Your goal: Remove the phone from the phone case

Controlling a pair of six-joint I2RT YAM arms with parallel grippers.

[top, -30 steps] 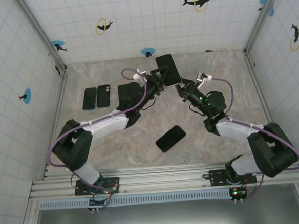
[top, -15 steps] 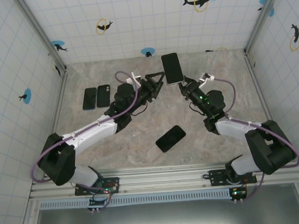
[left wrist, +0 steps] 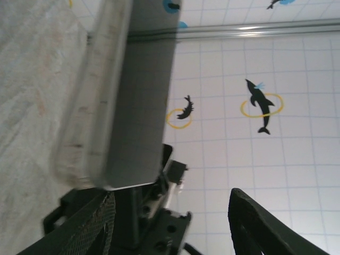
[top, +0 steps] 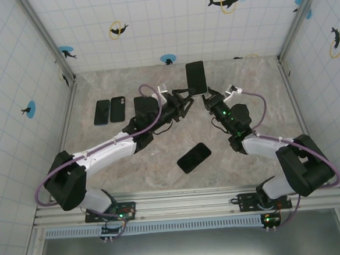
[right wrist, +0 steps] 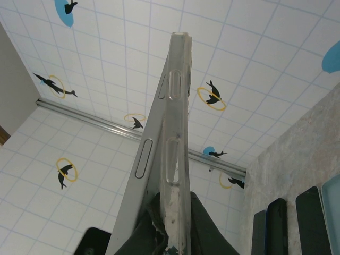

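Observation:
My right gripper (top: 206, 98) holds the phone (top: 195, 77) up on end above the back of the table, shut on its lower end. In the right wrist view the clear phone case (right wrist: 179, 122) stands edge-on between my pads (right wrist: 210, 226), and the grey phone (right wrist: 142, 175) splays away from it on the left. My left gripper (top: 186, 98) sits open just left of the phone's lower end. In the left wrist view the cased phone (left wrist: 135, 106) rises beyond my two spread fingers (left wrist: 257, 226), touching neither.
Two dark phones (top: 102, 112) (top: 117, 109) lie side by side at the back left of the table. A third dark phone (top: 193, 157) lies flat in the middle, nearer the arm bases. Tiled walls close in the table on three sides.
My left gripper drew back off the phone, then came in again beside its lower end. The right gripper shifted the phone slightly to the right.

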